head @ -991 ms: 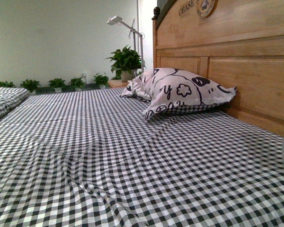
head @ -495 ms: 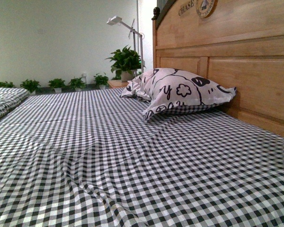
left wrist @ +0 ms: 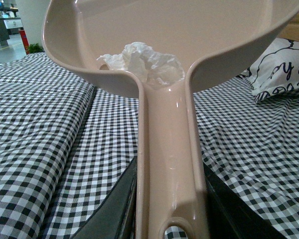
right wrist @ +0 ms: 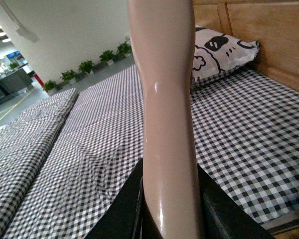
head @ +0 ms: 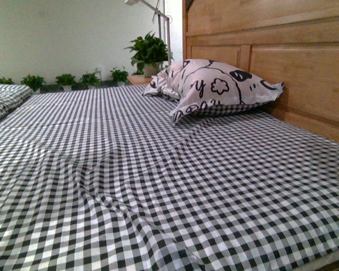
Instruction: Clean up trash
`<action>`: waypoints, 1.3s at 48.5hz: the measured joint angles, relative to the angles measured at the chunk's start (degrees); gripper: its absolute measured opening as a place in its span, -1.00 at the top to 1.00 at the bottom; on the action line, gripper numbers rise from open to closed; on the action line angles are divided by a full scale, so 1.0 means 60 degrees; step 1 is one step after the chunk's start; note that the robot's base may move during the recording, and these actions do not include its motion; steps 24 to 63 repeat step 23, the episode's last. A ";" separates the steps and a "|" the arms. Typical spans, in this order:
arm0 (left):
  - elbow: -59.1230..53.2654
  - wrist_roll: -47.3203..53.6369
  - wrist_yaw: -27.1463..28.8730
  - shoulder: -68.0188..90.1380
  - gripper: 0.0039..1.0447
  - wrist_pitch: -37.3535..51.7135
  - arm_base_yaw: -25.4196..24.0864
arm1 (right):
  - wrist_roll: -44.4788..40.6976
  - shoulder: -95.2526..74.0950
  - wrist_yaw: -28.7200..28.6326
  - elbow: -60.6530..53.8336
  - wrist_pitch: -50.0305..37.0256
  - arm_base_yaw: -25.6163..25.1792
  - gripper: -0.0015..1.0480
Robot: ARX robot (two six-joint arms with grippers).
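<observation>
The trash (left wrist: 144, 62), a crumpled white wad, already lies inside the beige dustpan (left wrist: 159, 30), resting at the back of the pan where the bowl narrows into its long handle (left wrist: 169, 164). The left hand (left wrist: 167, 209) is clamped on that handle, its dark jaws showing tight against both sides, and it holds the pan up above the checked bed sheet (left wrist: 50, 129). The right hand (right wrist: 169, 209) is likewise closed around a second smooth beige handle (right wrist: 164, 99); it is most likely a brush or broom, though its working end is out of view and I cannot tell. In the front view neither arm shows: only the bed sheet (head: 158, 186), wrinkled toward the near edge, the patterned pillow (head: 214, 87) leaning by the wooden headboard (head: 305, 73), and a row of potted plants (head: 68, 80) by the far wall. No other scrap is visible on the bed. The sweeping step looks done, so the step in hand seems to be carrying the load away. The next move calls for keeping the pan level or tipped slightly back so the light wad does not roll out over the lip, then bringing it to a bin, which none of the views shows.
</observation>
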State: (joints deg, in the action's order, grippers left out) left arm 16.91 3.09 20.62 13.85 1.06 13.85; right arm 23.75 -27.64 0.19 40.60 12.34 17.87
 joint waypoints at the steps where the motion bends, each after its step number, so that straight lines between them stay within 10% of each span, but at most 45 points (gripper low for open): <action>1: 0.0000 0.0000 -0.0004 0.0000 0.47 0.0000 0.0000 | 0.0000 0.0000 0.0000 0.0000 0.0000 0.0000 0.61; 63: 0.0000 0.0000 0.0000 0.0000 0.47 0.0000 0.0000 | 0.0000 0.0000 0.0000 0.0000 0.0000 0.0000 0.61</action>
